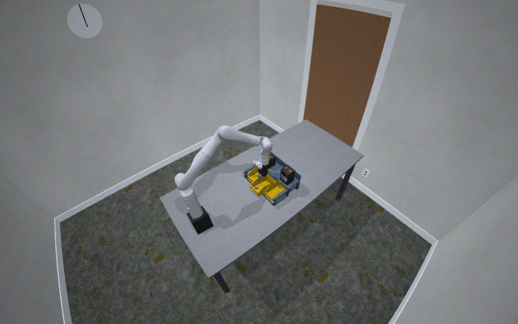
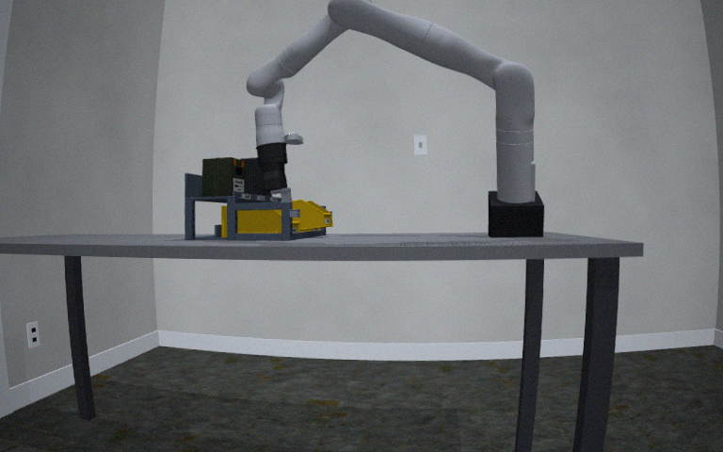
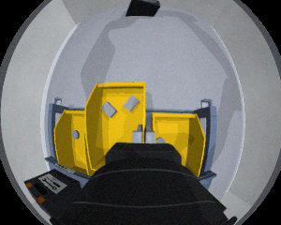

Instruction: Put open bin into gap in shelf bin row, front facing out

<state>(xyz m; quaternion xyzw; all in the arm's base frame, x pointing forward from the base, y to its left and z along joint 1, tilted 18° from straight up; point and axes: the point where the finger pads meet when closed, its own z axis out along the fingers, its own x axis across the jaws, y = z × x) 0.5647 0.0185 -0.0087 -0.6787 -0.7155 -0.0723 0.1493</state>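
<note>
The open yellow bin [image 1: 256, 189] [image 2: 312, 214] [image 3: 114, 128] is in the middle of the row, its rear between the neighbours and its front sticking out past the shelf's front lip. In the exterior view its front looks raised above the lip. Two grey parts [image 3: 109, 109] [image 3: 131, 103] lie in it. My gripper [image 1: 260, 178] [image 2: 283, 194] [image 3: 143, 130] is shut on its side wall, on the side towards the right-hand bin in the wrist view. The bin's rear end is hidden behind the gripper. The shelf [image 2: 285, 220] [image 3: 212, 141] stands on the table.
Yellow neighbour bins stand on both sides, one [image 1: 275, 193] [image 3: 178, 126] close to the fingers and one [image 3: 74, 152] at left in the wrist view. Dark boxes [image 1: 286, 175] [image 2: 222, 176] stand on the upper board, one [image 3: 51, 186] near the gripper body.
</note>
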